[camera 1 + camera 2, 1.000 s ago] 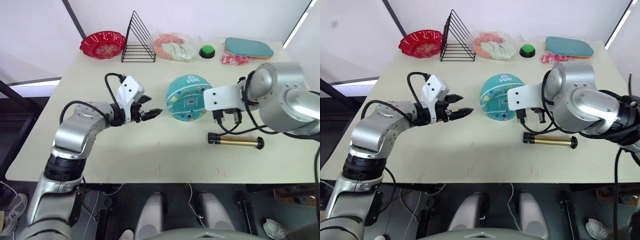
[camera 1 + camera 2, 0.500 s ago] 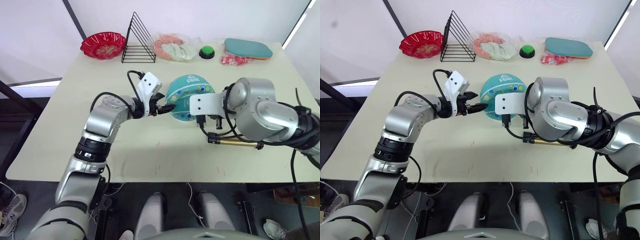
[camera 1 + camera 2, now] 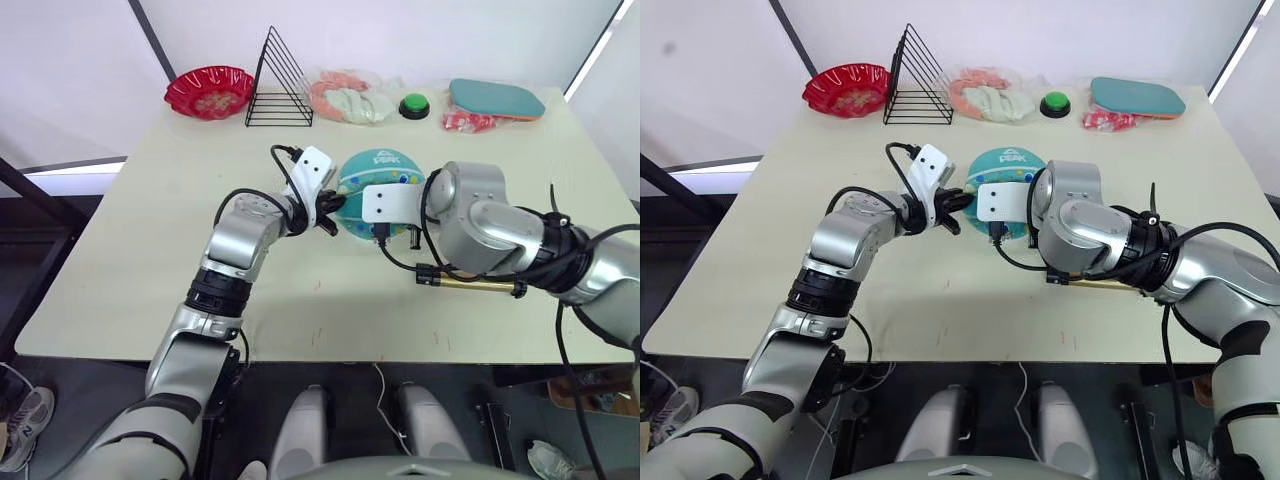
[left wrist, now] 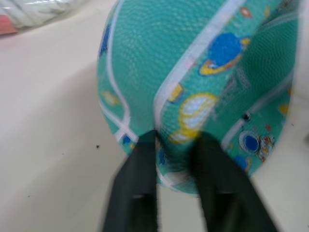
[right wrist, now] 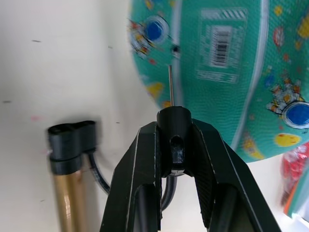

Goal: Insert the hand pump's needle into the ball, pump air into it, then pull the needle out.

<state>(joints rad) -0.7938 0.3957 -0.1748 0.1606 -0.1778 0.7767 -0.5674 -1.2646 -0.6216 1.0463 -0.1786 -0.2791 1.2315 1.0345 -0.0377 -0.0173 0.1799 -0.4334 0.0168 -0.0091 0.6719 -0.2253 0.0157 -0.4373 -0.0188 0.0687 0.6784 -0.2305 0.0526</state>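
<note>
The teal ball (image 3: 385,172) with white bands and cartoon prints rests mid-table. My left gripper (image 4: 176,140) is at its left side, closed down to a narrow slit. Its fingertips (image 4: 147,140) press on the ball's skin (image 4: 193,63) and a fold of it sits between them. My right gripper (image 5: 174,126) is shut on the black fitting of the needle (image 5: 170,82) at the ball's front. The thin pin points at a small black hole near the barcode label (image 5: 219,41), its tip just short of the ball. The gold hand pump (image 3: 470,285) lies flat on the table to the right, joined by its black hose.
Along the table's far edge stand a red bowl (image 3: 208,90), a black wire rack (image 3: 278,85), a clear bag of pink and white items (image 3: 348,95), a green button (image 3: 413,105) and a teal paddle (image 3: 497,98). Bare tabletop (image 3: 300,300) lies in front of the ball.
My left arm swung right from open table to the ball's left side and its fingers closed down. My right gripper shifted left across the ball's front with the needle.
</note>
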